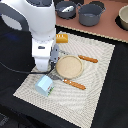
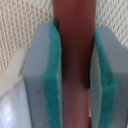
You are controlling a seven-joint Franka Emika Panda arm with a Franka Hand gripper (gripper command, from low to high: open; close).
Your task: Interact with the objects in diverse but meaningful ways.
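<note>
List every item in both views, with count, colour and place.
bread loaf: one, yellow-orange, on the mat beside the arm.
carton-shaped block: one, pale blue, near mat corner.
wooden plate: one, tan, mat centre.
cutlery: two, wooden-handled, either side of the plate.
pots: two, grey, on the brown tabletop.
bowl: one, beige, exterior view's right edge.
placemat: one, cream woven.
sausage stick: one, reddish-brown, between the pincer pads.
pincer: one, grey with teal pads, shut on the sausage stick.
arm: one, white.
</note>
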